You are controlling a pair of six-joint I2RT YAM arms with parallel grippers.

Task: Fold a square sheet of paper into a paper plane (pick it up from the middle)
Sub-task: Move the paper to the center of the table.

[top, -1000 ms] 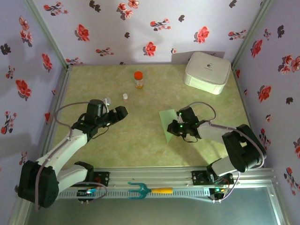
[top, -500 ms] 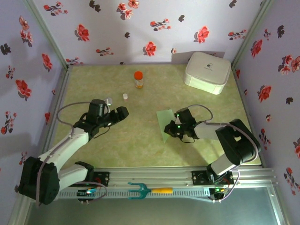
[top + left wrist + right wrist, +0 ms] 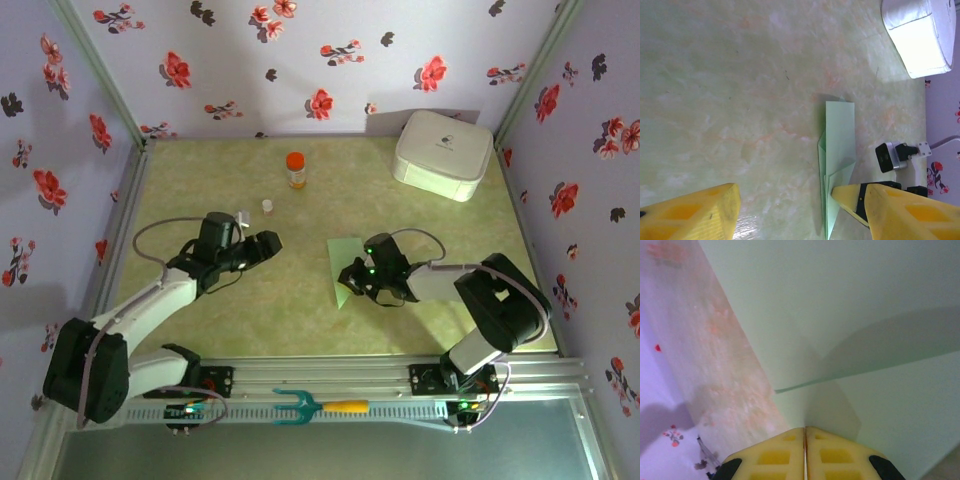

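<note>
Paper [image 3: 340,262] is sitting roughly mid-worktop [image 3: 200,180], a bit right of centre, and it's already partly folded: a narrow pale green strip with a corner flap turned over. From the left wrist cam the paper [image 3: 839,130] lies long and thin on the marbled surface, with one flap lifting a little at the near end.

Right end effector [image 3: 355,280] is down at the paper's near right edge. On its own cam the right end effector [image 3: 805,429] has both yellow pads pressed tight together, and the paper [image 3: 865,315] runs straight into the seam between them, so it looks pinched on the sheet, with a crease heading off to the right.

Left end effector [image 3: 268,243] hangs over bare worktop left of the paper, not touching it. Its wrist cam shows the left end effector [image 3: 785,192] with its fingers [image 3: 700,215] spread well apart, nothing between them.

White box [image 3: 443,152] is in the far right corner, an orange-capped bottle [image 3: 295,169] stands at the back, and a teal fork tool [image 3: 310,406] lies on the front rail.
</note>
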